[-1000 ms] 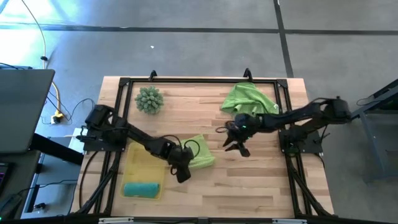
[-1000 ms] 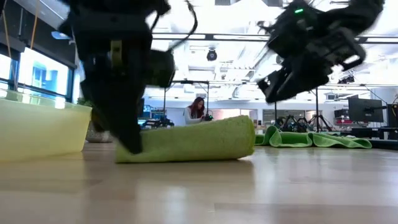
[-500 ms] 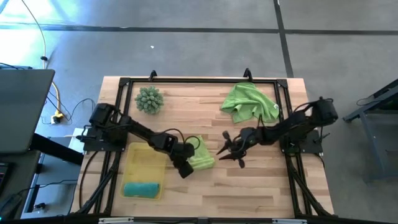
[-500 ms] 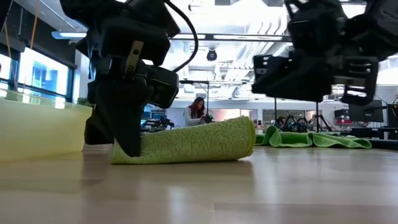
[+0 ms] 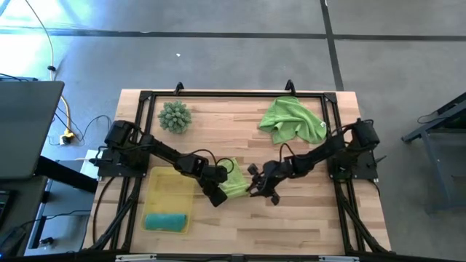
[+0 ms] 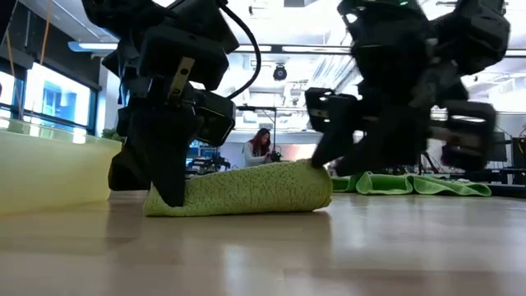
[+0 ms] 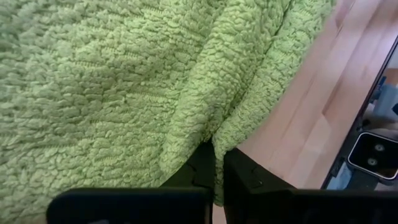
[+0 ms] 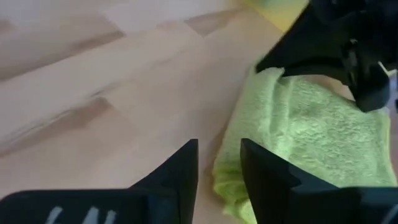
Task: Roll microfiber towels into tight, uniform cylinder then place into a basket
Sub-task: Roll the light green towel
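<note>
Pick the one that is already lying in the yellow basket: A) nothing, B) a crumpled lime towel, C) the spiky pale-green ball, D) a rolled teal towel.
D: from above, the rolled teal towel lies at the near end of the basket, while the spiky ball and crumpled lime towel sit on the table's far side.

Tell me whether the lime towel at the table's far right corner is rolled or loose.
Loose. The lime towel lies crumpled in an uneven heap on the table, not yet rolled.
</note>
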You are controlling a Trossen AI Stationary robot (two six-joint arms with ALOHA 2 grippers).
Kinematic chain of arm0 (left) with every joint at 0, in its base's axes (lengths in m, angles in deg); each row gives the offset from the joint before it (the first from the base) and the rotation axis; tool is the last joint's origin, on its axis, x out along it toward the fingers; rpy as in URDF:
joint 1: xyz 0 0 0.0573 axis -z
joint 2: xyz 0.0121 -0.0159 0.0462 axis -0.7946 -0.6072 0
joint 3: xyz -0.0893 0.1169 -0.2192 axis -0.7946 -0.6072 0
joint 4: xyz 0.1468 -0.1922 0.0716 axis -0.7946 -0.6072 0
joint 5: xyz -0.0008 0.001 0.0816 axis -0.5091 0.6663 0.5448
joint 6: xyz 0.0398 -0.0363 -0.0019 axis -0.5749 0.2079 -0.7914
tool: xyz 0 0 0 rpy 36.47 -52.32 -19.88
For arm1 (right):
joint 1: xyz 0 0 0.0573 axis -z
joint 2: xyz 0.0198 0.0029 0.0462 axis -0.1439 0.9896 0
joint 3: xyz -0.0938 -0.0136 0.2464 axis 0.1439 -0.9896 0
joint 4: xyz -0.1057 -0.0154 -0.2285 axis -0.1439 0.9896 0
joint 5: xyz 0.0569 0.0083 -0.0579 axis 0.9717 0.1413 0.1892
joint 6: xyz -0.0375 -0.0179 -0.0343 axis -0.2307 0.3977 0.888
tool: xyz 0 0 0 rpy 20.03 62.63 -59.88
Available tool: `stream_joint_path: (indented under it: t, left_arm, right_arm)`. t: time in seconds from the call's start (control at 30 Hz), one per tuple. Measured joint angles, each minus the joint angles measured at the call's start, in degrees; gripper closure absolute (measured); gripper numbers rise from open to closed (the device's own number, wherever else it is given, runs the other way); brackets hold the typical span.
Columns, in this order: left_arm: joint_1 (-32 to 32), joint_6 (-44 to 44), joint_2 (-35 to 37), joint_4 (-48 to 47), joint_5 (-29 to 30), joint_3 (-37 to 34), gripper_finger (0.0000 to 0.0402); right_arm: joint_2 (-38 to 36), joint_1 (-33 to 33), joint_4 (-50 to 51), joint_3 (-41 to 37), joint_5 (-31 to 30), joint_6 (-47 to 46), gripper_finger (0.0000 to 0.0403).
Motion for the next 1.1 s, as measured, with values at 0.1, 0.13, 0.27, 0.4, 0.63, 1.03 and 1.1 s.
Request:
stream_joint_path:
  t: [0.1,0.13,0.27,0.4,0.63,1.03,1.1]
  left_arm:
    - [0.0,-0.06,0.0,-0.14,-0.18,0.0,0.0401]
    - [0.0,-0.07,0.0,-0.26,-0.2,0.0,0.0401]
    - [0.0,-0.86,0.0,-0.05,-0.57,0.0,0.0401]
    - [0.0,-0.87,0.0,-0.02,-0.57,0.0,0.0401]
    - [0.0,0.34,0.0,0.12,-0.82,-0.02,0.0401]
    - [0.11,1.51,-0.04,0.13,-1.27,-0.04,0.0401]
    - [0.15,1.51,-0.04,0.13,-1.28,-0.04,0.0401]
  right_arm:
    - [0.95,-0.17,0.31,1.35,-0.58,-1.16,0.0272]
    - [0.93,-0.37,0.79,1.82,-0.57,-1.53,0.0264]
    - [0.76,-0.89,1.11,2.19,-1.4,-1.69,0.0234]
    - [0.84,-0.64,2.07,2.19,-1.46,-1.7,0.0216]
    - [0.84,-0.31,2.46,2.19,-1.5,-1.7,0.0218]
    - [8.01,0.17,-5.03,2.19,-4.38,-1.68,0.0226]
    - [8.38,0.49,-5.62,2.19,-4.42,-1.71,0.0226]
